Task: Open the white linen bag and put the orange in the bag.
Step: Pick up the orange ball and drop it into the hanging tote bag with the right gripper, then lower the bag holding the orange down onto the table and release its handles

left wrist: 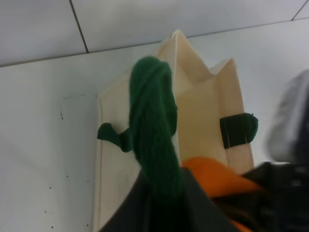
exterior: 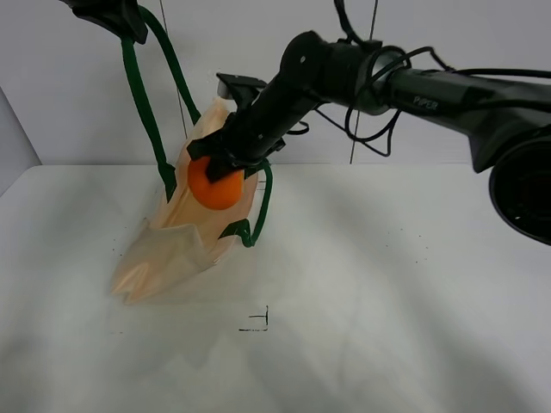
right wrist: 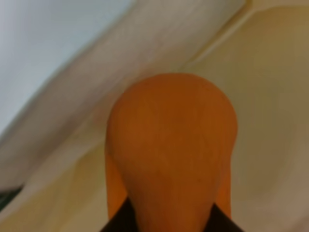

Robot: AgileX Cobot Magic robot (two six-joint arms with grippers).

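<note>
The white linen bag lies tilted on the table at the left, its mouth lifted up. My left gripper is shut on one dark green handle and holds it high; the strap shows close in the left wrist view above the bag. My right gripper is shut on the orange and holds it at the bag's mouth. The orange also shows in the left wrist view. The orange fills the right wrist view, with the bag's cream cloth around it.
The second green handle hangs loose beside the bag's right side. A small black mark is on the white table in front of the bag. A grey wall stands behind the table.
</note>
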